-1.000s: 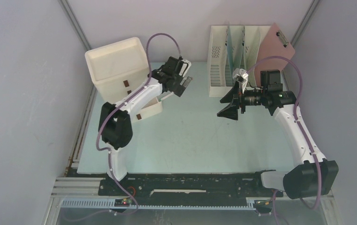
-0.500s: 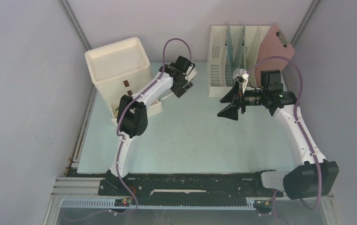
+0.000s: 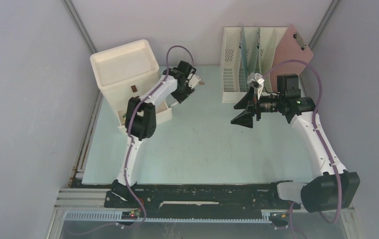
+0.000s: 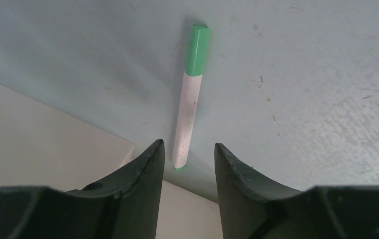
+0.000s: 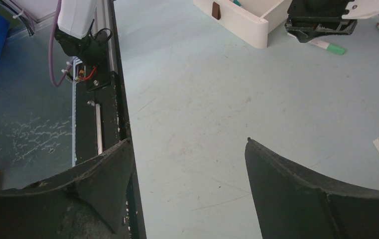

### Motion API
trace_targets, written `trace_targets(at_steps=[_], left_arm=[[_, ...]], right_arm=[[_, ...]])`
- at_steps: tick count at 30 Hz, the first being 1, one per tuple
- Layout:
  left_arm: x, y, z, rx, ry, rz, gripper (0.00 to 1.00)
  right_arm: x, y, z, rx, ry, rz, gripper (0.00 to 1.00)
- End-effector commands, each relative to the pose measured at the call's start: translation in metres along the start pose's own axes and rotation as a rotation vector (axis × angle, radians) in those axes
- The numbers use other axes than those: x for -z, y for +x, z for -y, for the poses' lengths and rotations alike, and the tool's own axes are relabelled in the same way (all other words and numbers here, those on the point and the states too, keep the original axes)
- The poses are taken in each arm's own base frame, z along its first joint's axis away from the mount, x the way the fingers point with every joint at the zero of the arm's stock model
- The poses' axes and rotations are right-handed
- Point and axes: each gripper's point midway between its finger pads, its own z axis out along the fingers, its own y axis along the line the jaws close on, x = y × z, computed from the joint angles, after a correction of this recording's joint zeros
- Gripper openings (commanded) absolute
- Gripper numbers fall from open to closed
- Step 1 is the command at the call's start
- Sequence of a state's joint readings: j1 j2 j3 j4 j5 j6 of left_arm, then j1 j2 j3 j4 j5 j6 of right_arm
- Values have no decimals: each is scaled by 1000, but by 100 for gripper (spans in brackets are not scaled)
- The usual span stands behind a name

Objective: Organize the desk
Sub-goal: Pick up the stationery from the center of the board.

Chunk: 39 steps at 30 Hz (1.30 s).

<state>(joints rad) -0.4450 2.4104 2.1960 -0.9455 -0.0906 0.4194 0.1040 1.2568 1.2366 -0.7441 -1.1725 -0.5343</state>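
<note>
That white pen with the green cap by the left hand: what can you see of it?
It is a slim white plastic-looking marker pen with a green cap on its far end and a green plug at the near end; faint reddish specks mark the barrel. It lies flat on the pale mint-green desk, capped, beside the cream drawer unit. Its near end sits between the parted dark fingers of the left hand, which do not seem to touch it.

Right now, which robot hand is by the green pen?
The left gripper: its fingers sit either side of one end of the green-capped pen. The right gripper hangs wide open over the desk, away from it.
</note>
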Motion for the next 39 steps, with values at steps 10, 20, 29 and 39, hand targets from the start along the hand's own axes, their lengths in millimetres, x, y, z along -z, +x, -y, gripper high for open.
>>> trace_targets(at_steps=[10,20,29,39], left_arm=[[-7,1,0,-6,72,14,48],[-11,7,4,-1,82,-14,37],[-15,14,17,-35,104,-56,27],[13,-10,-3,-14,1,33,24]], right_arm=[[4,-4,-5,20,-4,13,89],[6,-6,-8,30,-5,21,89],[7,-9,-11,38,-8,29,89],[8,-10,-13,43,-10,33,89]])
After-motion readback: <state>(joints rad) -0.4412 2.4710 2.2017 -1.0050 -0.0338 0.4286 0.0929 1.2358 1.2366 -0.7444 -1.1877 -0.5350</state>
